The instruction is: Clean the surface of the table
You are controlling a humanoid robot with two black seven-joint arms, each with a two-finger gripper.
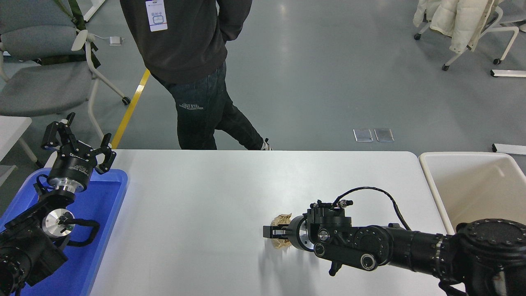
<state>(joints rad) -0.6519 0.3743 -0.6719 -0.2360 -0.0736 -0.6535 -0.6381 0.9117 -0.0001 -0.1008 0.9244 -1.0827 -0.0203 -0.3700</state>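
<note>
The table surface (197, 213) is spread wide across the lower half of the view, white and matte, with a blue tray (100, 230) at its nine o'clock end and a beige bin (472, 185) at its three o'clock end. A crumpled brown paper wad (282, 230) is seen lying on the tabletop, at about five o'clock from the table's centre. The right gripper (274, 231) is brought in low from the four o'clock corner and is tipped steeply down over the wad, its dark fingers (269, 231) pointed toward nine o'clock. Paper is seen above and below those fingers; whether they are closed on it or held apart cannot be told. The left gripper (78, 144) is parked at nine o'clock above the far end of the blue tray, pointed to twelve o'clock with its fingers spread apart and nothing between them. At twelve o'clock, beyond the table's far edge, a person (189, 61) in dark clothes is seen standing on the grey floor.
</note>
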